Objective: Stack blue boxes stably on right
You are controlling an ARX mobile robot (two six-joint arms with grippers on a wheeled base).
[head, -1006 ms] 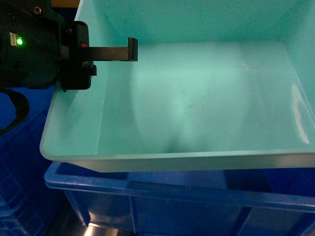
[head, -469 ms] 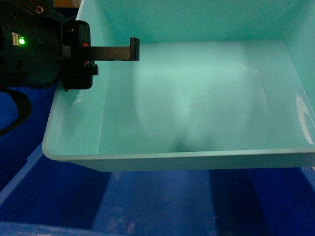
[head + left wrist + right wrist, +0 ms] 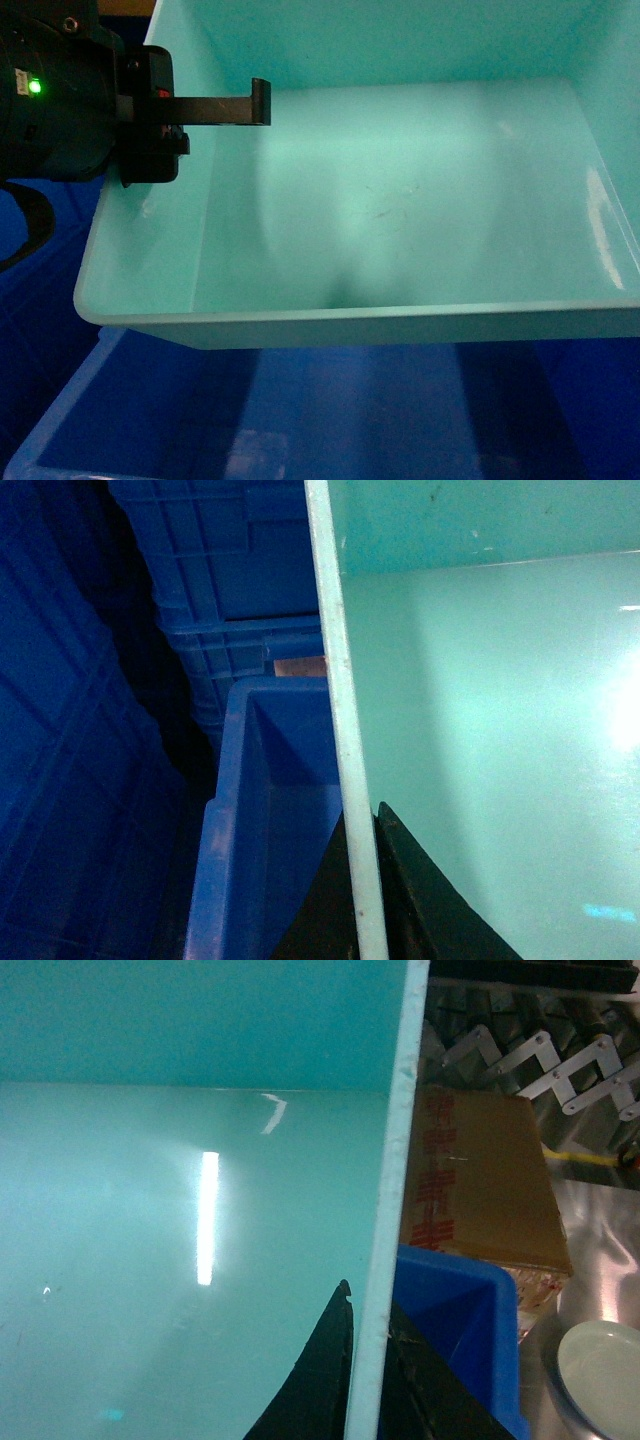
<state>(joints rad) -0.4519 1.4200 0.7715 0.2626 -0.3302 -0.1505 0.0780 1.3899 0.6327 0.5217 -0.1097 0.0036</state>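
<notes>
Item: turquoise tub (image 3: 400,230), smooth-walled, glossy, rounded rim, held above the dark blue crate (image 3: 300,420). My left gripper (image 3: 362,900) and right gripper (image 3: 365,1380) each pinch a side wall.

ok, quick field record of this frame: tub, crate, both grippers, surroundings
tub: turquoise tub, empty, held above the dark blue crate
crate: open, no contents visible in the part shown
left gripper: shut on the tub's left wall, one finger on each side
right gripper: shut on the tub's right wall
left side: ribbed blue crates
right side: cardboard box, white dish
stack state: tub not yet seated in the crate
</notes>
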